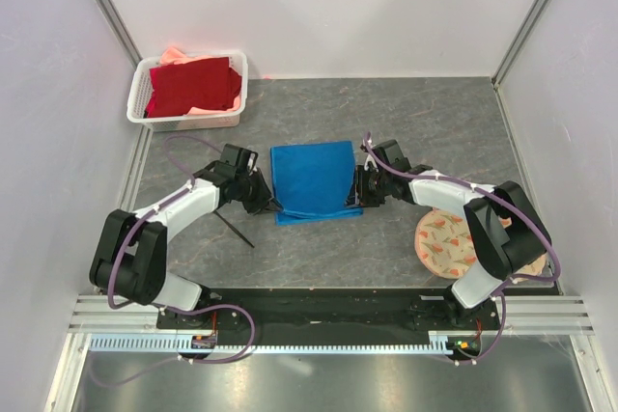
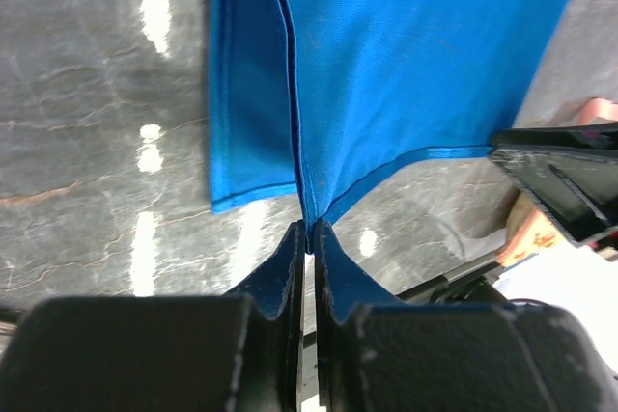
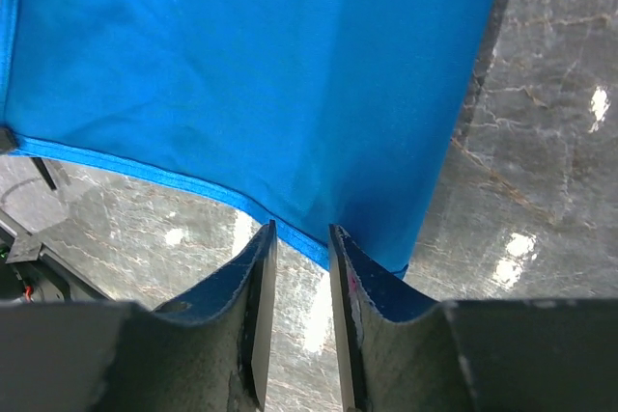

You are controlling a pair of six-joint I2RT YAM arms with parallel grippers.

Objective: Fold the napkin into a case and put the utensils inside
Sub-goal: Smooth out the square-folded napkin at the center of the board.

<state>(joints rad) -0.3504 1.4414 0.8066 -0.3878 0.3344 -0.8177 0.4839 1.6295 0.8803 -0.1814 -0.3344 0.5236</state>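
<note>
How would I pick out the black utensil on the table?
On the grey table, find the blue napkin. Off its near-left corner, beside the left gripper, lies the utensil: a straight thin black stick, unlike the curving purple cables.

No writing, label, brand or number can be read in any view. The napkin (image 1: 311, 178) is plain blue cloth, and the white basket (image 1: 188, 122) shows no legible marking.
</note>
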